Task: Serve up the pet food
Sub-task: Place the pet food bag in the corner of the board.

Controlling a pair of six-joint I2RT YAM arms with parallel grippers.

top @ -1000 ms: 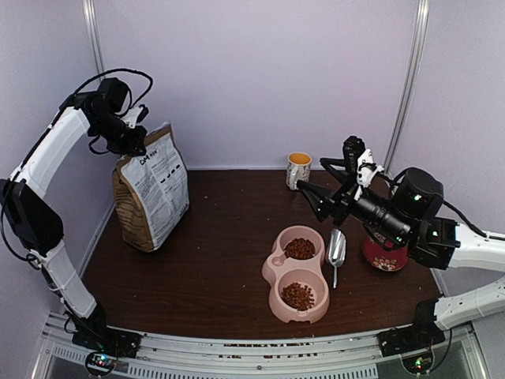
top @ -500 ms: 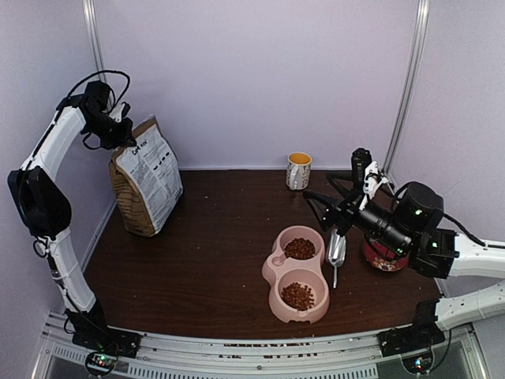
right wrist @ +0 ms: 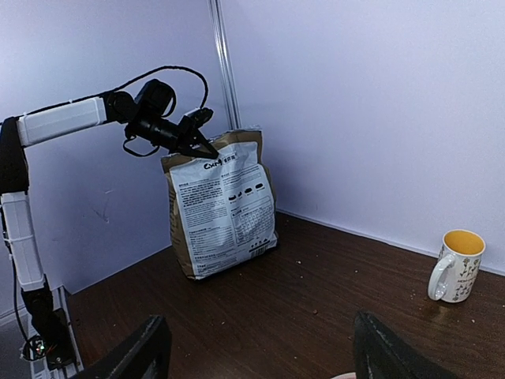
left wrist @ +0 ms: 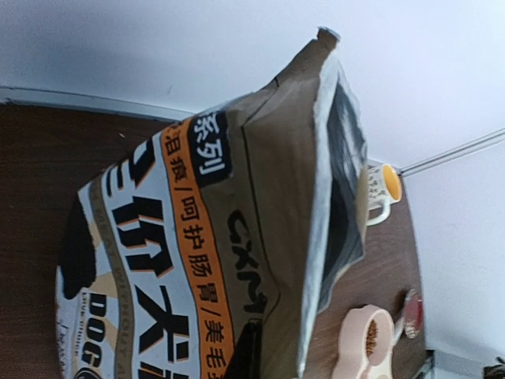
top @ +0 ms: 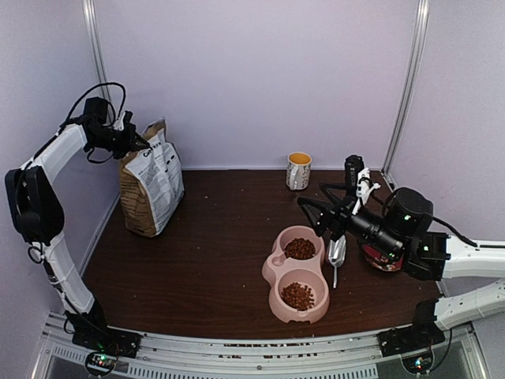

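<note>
You're working in a robot lab booth: plain lilac walls (top: 252, 79), metal corner posts (top: 405, 87), dark counter (top: 213, 253) fronted by an aluminium rail (top: 237, 345).

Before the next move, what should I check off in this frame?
1. Pet food in both compartments of the pink bowl: ok.
2. Scoop lying on the table beside the bowl, not held: ok.
3. Right gripper jaws open and empty: ok.
4. Bag standing on its base, top open: ok.
5. Left gripper at the bag's top edge, gripping it: ok.
</note>
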